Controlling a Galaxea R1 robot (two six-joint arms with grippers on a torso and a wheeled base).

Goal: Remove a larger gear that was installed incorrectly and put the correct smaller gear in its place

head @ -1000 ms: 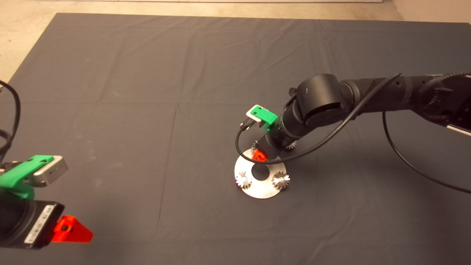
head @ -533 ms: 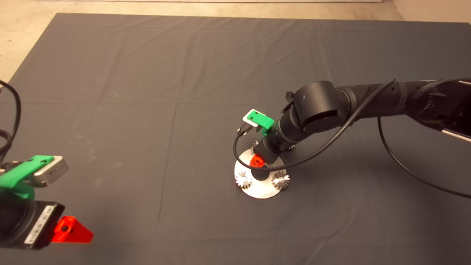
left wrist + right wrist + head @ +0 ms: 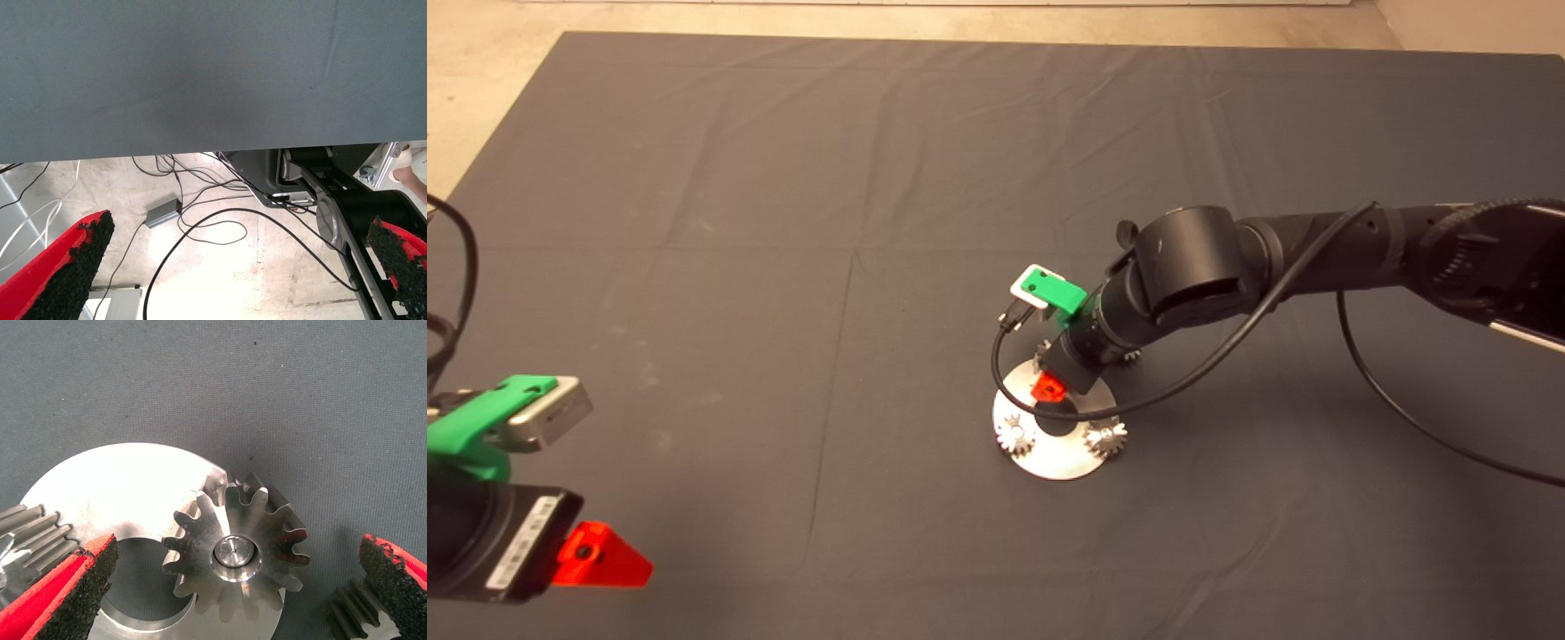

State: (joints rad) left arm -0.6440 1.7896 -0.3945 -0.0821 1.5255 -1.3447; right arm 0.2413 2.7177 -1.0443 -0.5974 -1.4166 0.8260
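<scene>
Astride larger gear [image 3: 235, 550]: open right claw [image 3: 233, 587].

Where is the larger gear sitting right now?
The larger gear sits on a pin at the far edge of the round metal plate mid-mat, between the open right pincer's fingers; the smaller gear lies beside it.

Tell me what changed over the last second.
The right gripper came down and in over the round plate, open around the larger gear, not gripping it yet. The two front gears, the smaller gear and the parked left gripper stayed put.
</scene>
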